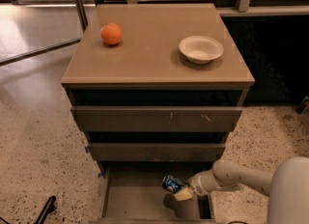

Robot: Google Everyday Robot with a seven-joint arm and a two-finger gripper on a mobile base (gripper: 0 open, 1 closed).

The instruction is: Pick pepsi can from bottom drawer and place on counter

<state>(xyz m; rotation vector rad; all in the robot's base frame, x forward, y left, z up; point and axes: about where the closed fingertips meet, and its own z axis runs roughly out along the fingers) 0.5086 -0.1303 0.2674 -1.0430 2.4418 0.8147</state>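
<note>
The pepsi can (170, 183) is a small dark-blue can, tilted, above the floor of the open bottom drawer (135, 199) near its right side. My gripper (182, 190) reaches in from the right on a white arm and is shut on the can, holding it a little above the drawer floor, with a shadow beneath. The tan counter (149, 54) tops the drawer cabinet above.
An orange (111, 33) sits at the counter's back left and a white bowl (201, 49) at its right. Two narrower drawers (157, 119) sit shut above the open one. My white robot body (289, 194) fills the lower right. A metal pole (77, 1) stands back left.
</note>
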